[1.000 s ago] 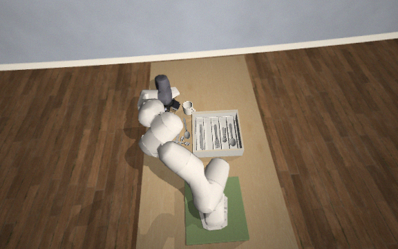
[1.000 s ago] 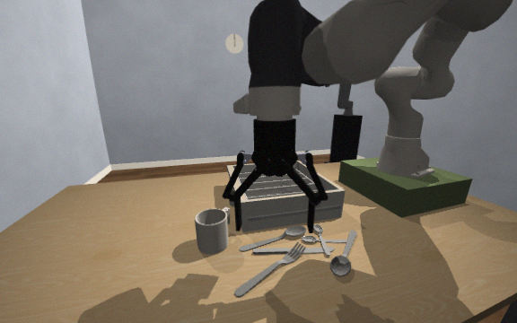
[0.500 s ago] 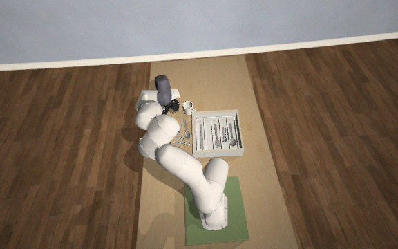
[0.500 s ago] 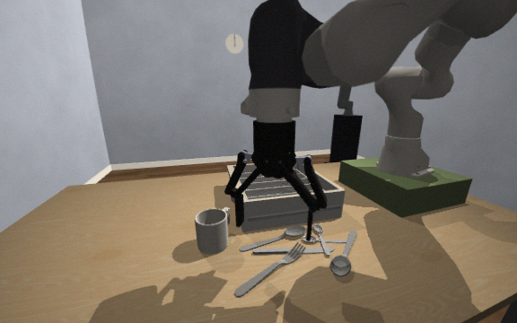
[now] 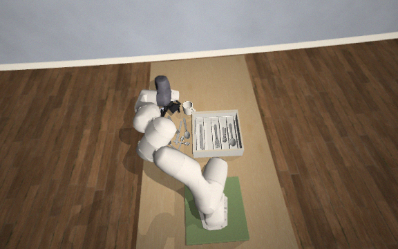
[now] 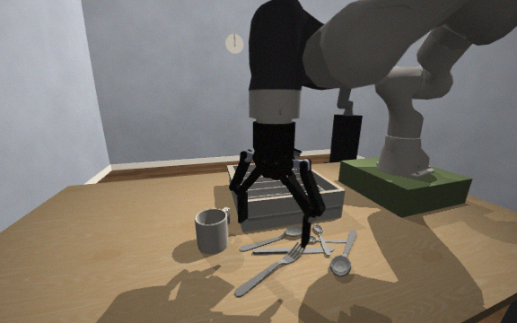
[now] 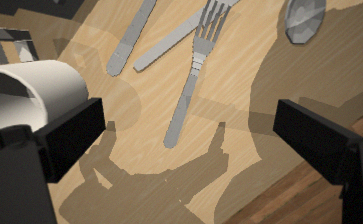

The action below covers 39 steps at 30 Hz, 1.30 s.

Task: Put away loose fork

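The loose fork [image 6: 267, 271] lies flat on the table in front of the tray, its tines toward the other loose cutlery. In the wrist view the fork [image 7: 192, 75] runs from its tines at the top down to its handle end at the centre. My gripper [image 6: 274, 229] is open and empty, hanging low over the table, with one finger on each side of the fork's line in the wrist view [image 7: 189, 135]. The grey cutlery tray [image 5: 217, 133] holds cutlery in several slots; a fork shows in one middle slot [image 5: 216, 135].
A white mug [image 6: 211, 230] stands upright close to my left finger, and shows in the wrist view [image 7: 27, 95]. A knife [image 6: 285, 250], a large spoon [image 6: 341, 260] and smaller spoons [image 6: 267, 240] lie by the fork's tines. The green base block [image 6: 404, 186] stands behind on the right.
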Each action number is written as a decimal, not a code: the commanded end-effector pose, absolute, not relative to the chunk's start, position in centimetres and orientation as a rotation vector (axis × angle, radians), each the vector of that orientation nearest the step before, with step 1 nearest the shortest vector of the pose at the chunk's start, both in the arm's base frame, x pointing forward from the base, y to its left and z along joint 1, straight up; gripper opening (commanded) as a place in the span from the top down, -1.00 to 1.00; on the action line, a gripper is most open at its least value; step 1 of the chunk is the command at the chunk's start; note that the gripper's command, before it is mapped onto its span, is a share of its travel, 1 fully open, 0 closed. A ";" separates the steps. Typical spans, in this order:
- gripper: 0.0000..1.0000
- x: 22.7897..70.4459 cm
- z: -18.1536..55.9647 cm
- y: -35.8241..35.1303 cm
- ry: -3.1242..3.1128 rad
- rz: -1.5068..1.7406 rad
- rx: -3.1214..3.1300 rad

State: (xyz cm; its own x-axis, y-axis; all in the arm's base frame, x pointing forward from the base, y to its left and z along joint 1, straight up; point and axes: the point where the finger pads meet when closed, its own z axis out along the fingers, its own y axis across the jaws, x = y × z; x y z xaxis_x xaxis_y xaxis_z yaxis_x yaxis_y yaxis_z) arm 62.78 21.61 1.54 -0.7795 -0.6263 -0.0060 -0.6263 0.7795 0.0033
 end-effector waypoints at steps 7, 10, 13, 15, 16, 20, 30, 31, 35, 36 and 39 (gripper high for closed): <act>-1.00 62.8 1.4 22.0 3.073 0.007 -0.637; -1.00 62.9 1.4 22.0 3.078 0.007 -0.612; -1.00 62.9 1.4 22.0 3.082 0.006 -0.586; 0.48 62.9 1.4 22.0 3.082 0.006 -0.586; 0.48 62.9 1.4 22.0 3.082 0.006 -0.586; 0.48 62.9 1.4 22.0 3.082 0.006 -0.586; 0.48 62.9 1.4 22.0 3.082 0.006 -0.586; 0.48 62.9 1.4 22.0 3.082 0.006 -0.586; 0.48 62.9 1.4 22.0 3.082 0.006 -0.586; 0.48 62.9 1.4 22.0 3.082 0.006 -0.586; 0.48 62.9 1.4 22.0 3.082 0.006 -0.586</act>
State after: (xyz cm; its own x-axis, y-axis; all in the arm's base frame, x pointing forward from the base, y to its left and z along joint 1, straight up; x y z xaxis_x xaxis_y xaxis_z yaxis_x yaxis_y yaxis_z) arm 62.95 21.85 1.42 -0.9261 -0.3773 -0.0065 -0.3773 0.9261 0.0008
